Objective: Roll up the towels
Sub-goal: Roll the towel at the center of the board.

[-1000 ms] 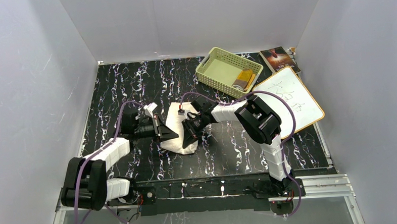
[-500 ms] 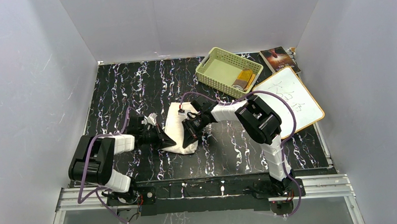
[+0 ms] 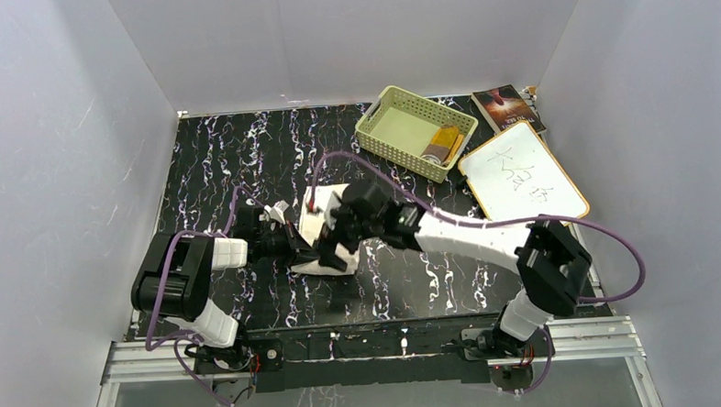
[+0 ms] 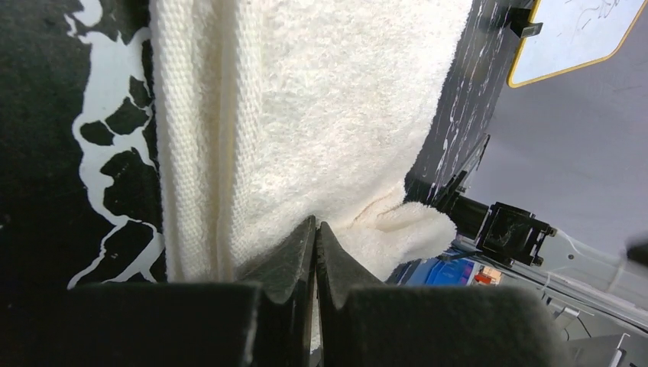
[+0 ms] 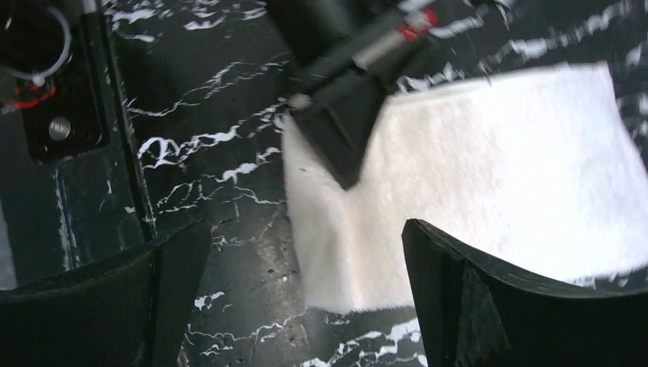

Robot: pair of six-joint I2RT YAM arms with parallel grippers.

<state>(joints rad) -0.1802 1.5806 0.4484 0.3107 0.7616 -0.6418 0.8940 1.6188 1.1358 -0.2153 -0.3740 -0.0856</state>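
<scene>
The left arm is folded low, its forearm reaching right across the table (image 3: 244, 153). The left gripper (image 4: 315, 229) is clenched, tips on the near edge of the cream-white towel (image 4: 321, 115); I cannot tell if cloth is pinched. The right arm stretches far left, the right gripper (image 5: 306, 227) spread wide above the towel's near corner. The towel's long axis runs away from the bases. Far right, the mustard-yellow towel (image 3: 443, 145) lies in a basket (image 3: 404, 128).

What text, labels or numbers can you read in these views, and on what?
Nothing reads clearly enough to quote.
On the whiteboard: dark handwritten strokes, too small to read.
On the book: cover print too small and blurred.
On the cream towel: no label showing.
</scene>
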